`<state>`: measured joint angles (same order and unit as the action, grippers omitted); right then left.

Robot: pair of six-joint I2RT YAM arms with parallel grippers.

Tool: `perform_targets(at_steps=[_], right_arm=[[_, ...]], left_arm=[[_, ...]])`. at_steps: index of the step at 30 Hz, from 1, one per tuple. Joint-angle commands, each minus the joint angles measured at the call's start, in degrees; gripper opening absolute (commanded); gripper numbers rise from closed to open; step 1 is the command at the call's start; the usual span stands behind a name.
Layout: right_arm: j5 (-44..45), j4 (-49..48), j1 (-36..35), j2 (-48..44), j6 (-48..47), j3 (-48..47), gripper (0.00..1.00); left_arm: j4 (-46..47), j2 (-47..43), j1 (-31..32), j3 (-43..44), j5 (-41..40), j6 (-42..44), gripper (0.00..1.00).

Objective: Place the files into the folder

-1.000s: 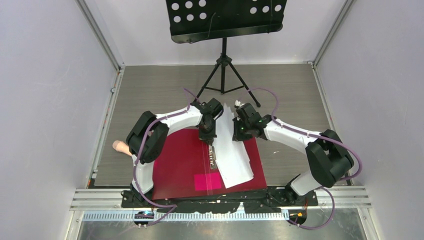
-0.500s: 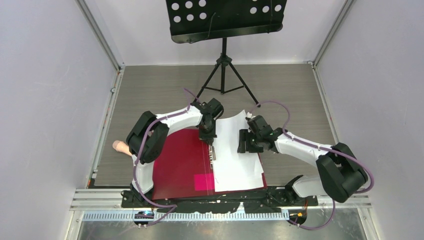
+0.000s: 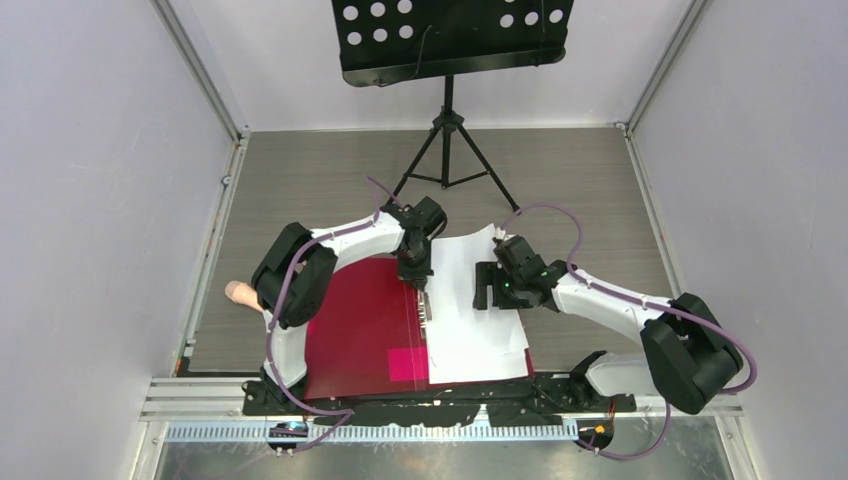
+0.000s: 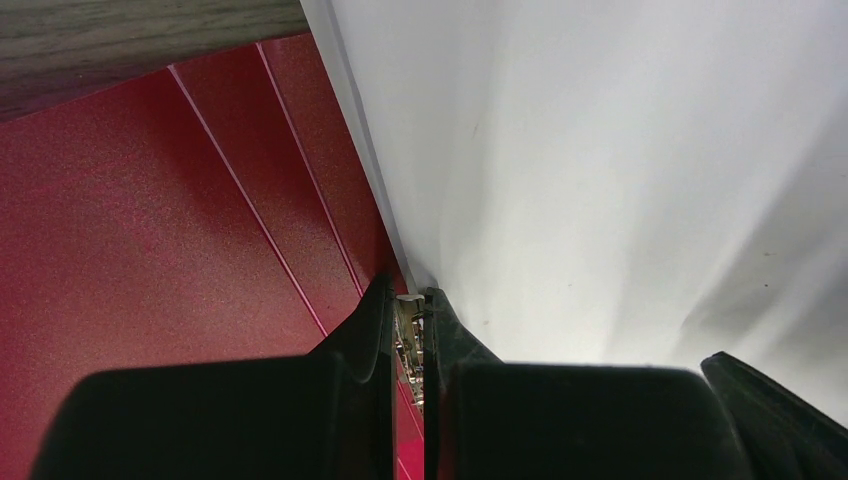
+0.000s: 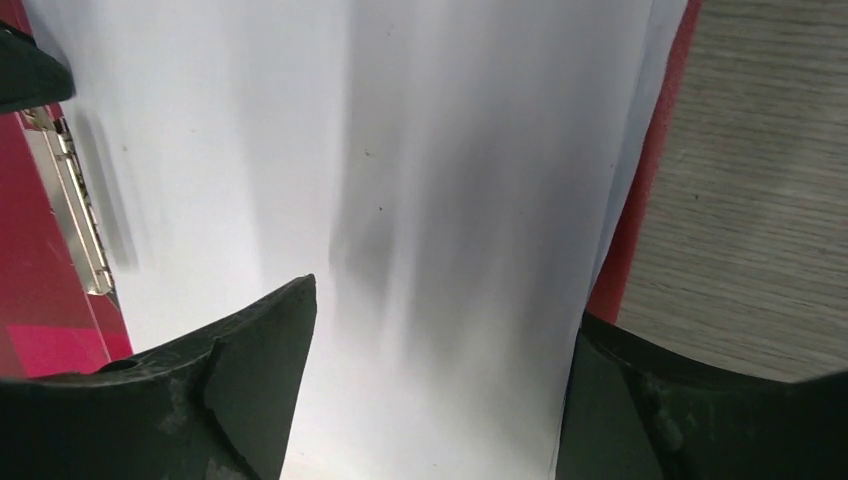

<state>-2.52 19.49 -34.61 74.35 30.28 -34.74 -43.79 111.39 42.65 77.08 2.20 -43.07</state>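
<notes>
Nothing I can actually read from my end. The files (image 3: 470,300) show plain white faces in the top camera and in both wrist cams, with only a few tiny specks on them. The folder (image 3: 360,330) is bare red wherever it shows. Its pink patch (image 3: 408,362), down by the near edge of the worktop, is too small in the top view for me to make out any print on it.
</notes>
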Motion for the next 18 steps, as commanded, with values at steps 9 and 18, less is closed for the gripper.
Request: perform_targets(at_steps=[9, 18], right_arm=[[15.6, 4.9, 1.2, -3.0, 3.1, -0.4, 0.95], [9.4, -0.1, -1.3, -2.9, 6.5, 1.7, 0.96]], left_arm=[[-1.6, -2.0, 0.3, 0.4, -1.5, 1.1, 0.00], [-1.4, -1.5, 0.2, 0.8, -1.3, 1.2, 0.00]])
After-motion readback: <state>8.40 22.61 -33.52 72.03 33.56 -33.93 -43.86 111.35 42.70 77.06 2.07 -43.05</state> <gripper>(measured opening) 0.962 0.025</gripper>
